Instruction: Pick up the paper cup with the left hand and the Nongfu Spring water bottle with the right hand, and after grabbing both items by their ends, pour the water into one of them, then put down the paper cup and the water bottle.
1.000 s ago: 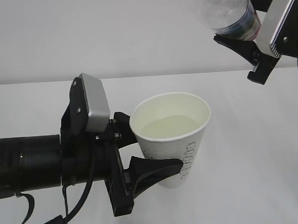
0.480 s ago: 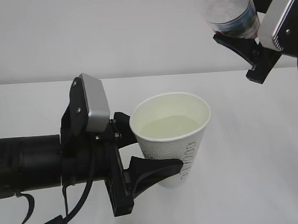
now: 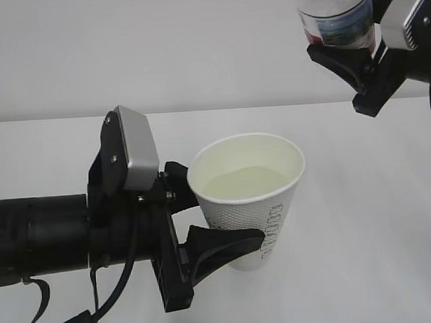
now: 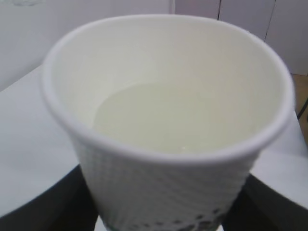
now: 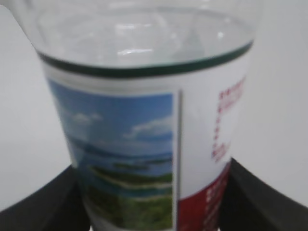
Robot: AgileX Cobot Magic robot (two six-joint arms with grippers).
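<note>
The Nongfu Spring water bottle [image 5: 144, 144] shows a blue-green landscape label with red lettering too blurred to read in the right wrist view; the paper cup [image 3: 250, 210] carries grey vertical lettering, likewise unreadable. Both the left wrist view and the exterior high view look at a slant onto the water [image 4: 163, 118] pooled inside the cup. The left pincer [image 3: 205, 231] pinches the cup's lower wall above the white bench [image 3: 363, 219], while the right pincer [image 3: 355, 67] clamps the bottle at upper right.

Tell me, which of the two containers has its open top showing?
The paper cup, held low by the left gripper; its rim shows water. The bottle's top is out of frame.
</note>
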